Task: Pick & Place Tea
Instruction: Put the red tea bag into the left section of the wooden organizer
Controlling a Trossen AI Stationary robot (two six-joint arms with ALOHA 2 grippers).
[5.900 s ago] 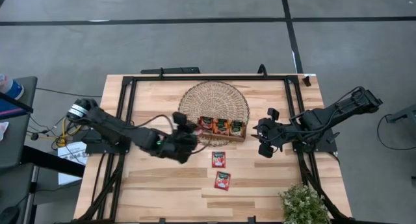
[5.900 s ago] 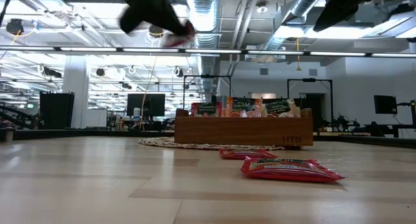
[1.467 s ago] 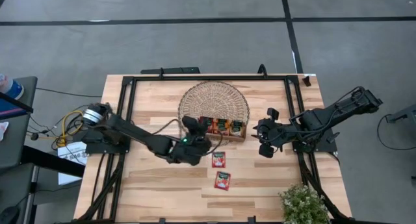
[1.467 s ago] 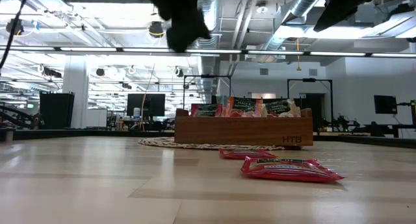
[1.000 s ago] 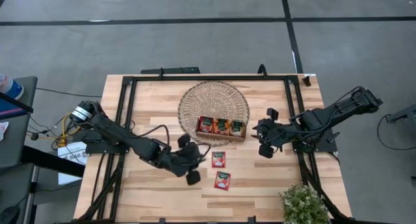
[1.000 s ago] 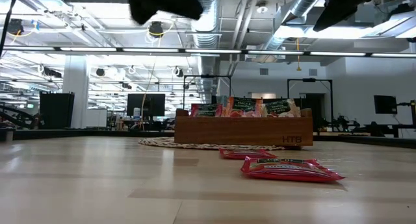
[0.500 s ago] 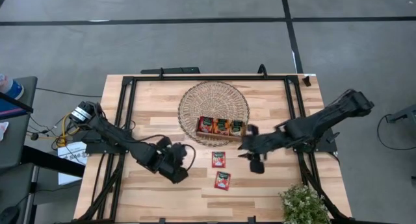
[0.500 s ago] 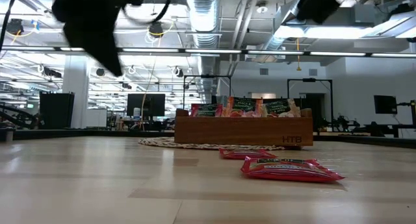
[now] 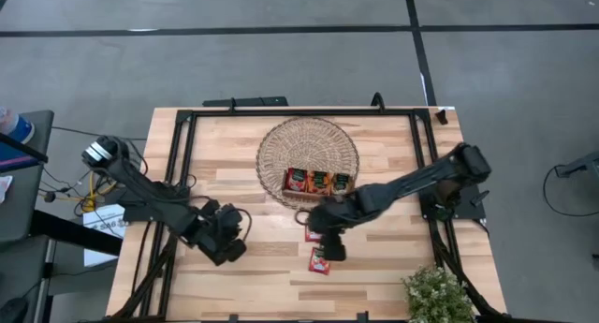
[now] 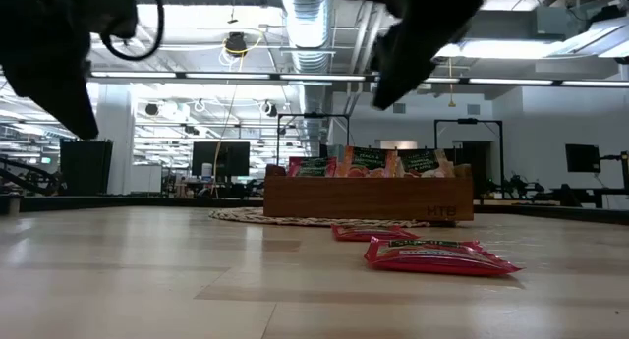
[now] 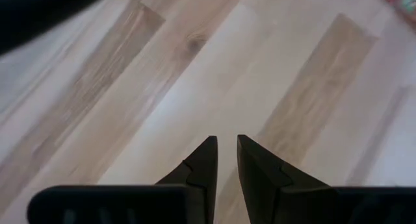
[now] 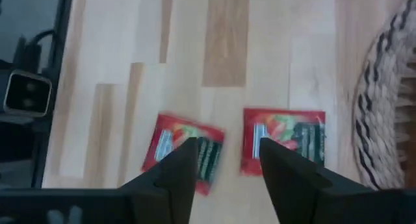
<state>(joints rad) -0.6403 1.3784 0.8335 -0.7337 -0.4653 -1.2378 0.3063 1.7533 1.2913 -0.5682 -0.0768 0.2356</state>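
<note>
Two red-orange tea sachets lie flat on the table near its middle: one (image 9: 319, 263) (image 12: 184, 149) (image 10: 440, 255) toward the near edge, the other (image 9: 310, 232) (image 12: 284, 139) (image 10: 371, 231) closer to the tray. More sachets stand upright in the brown wooden tray (image 9: 318, 193) (image 10: 369, 197). My right gripper (image 9: 330, 244) (image 12: 227, 152) hovers open above the two loose sachets and touches neither. My left gripper (image 9: 223, 239) (image 11: 223, 145) hangs over bare wood left of them, its fingers almost together and holding nothing.
The tray sits on a round woven mat (image 9: 308, 145) (image 12: 393, 100) at the table's far middle. A black frame (image 9: 182, 154) runs along the table's sides and far edge. A potted plant (image 9: 435, 295) stands at the near right corner. Bare wood lies left of the sachets.
My right arm has swung from the table's right side toward the middle and now hangs over the two loose sachets. My left gripper has drawn back toward the table's left, away from the sachets. The sachets have stayed where they were.
</note>
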